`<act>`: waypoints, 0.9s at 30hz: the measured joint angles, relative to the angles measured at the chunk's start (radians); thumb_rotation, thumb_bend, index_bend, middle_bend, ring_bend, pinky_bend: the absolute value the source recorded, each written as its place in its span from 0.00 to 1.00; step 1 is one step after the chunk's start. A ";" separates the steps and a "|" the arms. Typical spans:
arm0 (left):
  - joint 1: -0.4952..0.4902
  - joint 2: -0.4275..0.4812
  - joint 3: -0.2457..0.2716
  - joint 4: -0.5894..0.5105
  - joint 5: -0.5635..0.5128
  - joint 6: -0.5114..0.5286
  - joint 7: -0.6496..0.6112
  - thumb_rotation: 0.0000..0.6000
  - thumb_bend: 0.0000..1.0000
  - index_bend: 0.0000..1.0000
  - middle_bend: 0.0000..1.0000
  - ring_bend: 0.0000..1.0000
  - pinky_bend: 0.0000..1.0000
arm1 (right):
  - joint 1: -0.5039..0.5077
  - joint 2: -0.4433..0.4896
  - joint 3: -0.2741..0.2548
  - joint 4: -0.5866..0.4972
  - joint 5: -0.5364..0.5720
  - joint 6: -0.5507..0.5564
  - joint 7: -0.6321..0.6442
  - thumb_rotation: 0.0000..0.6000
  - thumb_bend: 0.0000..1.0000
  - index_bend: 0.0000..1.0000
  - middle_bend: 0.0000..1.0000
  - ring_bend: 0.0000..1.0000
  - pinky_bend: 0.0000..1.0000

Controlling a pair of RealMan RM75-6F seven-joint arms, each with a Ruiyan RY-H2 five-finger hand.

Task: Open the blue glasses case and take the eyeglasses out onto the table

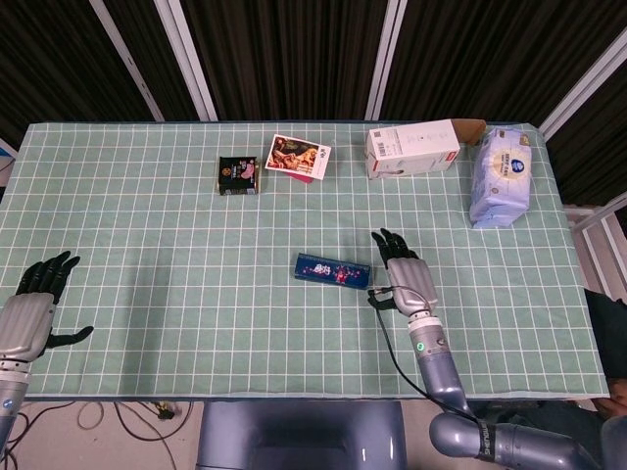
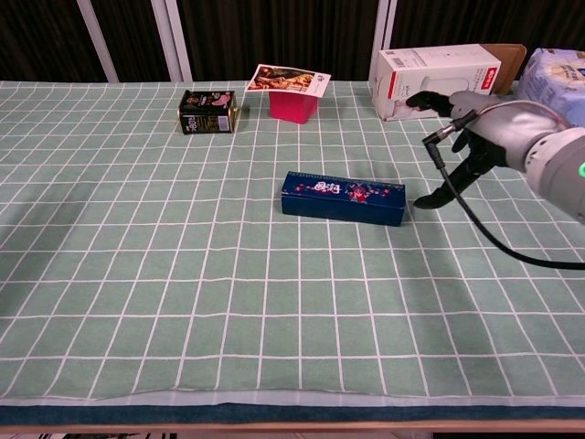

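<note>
The blue glasses case (image 1: 333,270) (image 2: 343,198) lies closed near the middle of the green checked tablecloth, long side across. My right hand (image 1: 404,275) (image 2: 468,128) hovers just to the right of the case's end, fingers spread, holding nothing; its thumb tip is close to the case but apart from it. My left hand (image 1: 31,305) rests open near the table's front left edge, far from the case; the chest view does not show it. No eyeglasses are visible.
Along the far side stand a dark tin (image 1: 239,175), a pink box with a picture card on top (image 1: 297,159), a white carton (image 1: 413,148) and a pack of wipes (image 1: 501,177). A black cable hangs from my right wrist (image 2: 484,224).
</note>
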 measured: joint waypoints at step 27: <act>-0.009 0.008 -0.006 -0.019 -0.032 -0.031 -0.022 1.00 0.00 0.00 0.00 0.00 0.00 | 0.135 -0.204 0.027 0.366 0.045 -0.057 0.057 1.00 0.11 0.00 0.00 0.00 0.25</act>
